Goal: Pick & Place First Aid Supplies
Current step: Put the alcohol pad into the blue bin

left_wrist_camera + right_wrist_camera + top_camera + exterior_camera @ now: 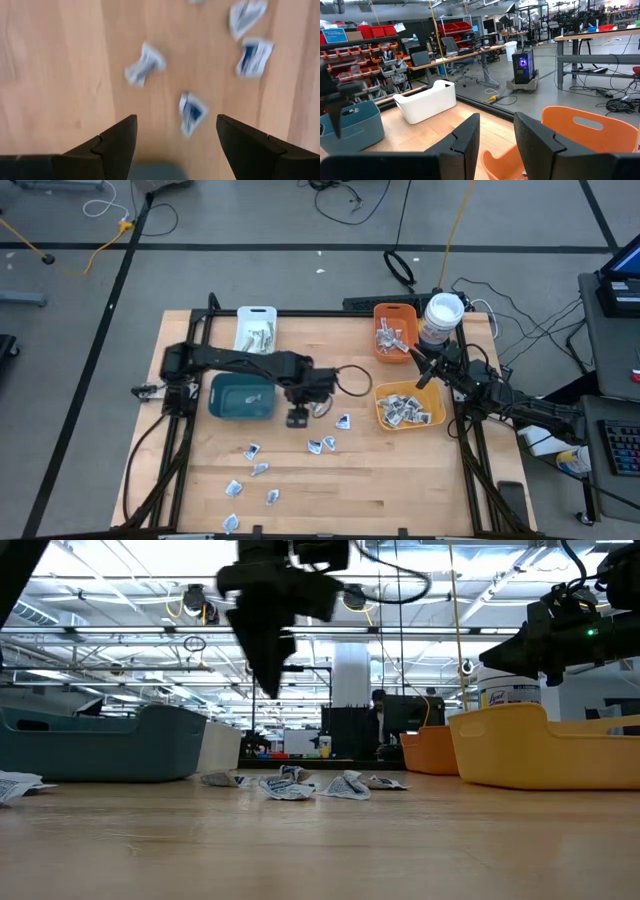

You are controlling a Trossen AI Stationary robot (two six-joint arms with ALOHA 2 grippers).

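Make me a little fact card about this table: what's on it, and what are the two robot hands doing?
table: wooden table
bins: white bin, teal bin, orange bin, yellow bin
tub: round white-lidded tub beside the orange bin
loose packets: scattered on the wood, such as one packet and another packet
left gripper: open, empty, above the loose packets, next to the teal bin
right gripper: partly open, holding nothing, between the orange and yellow bins
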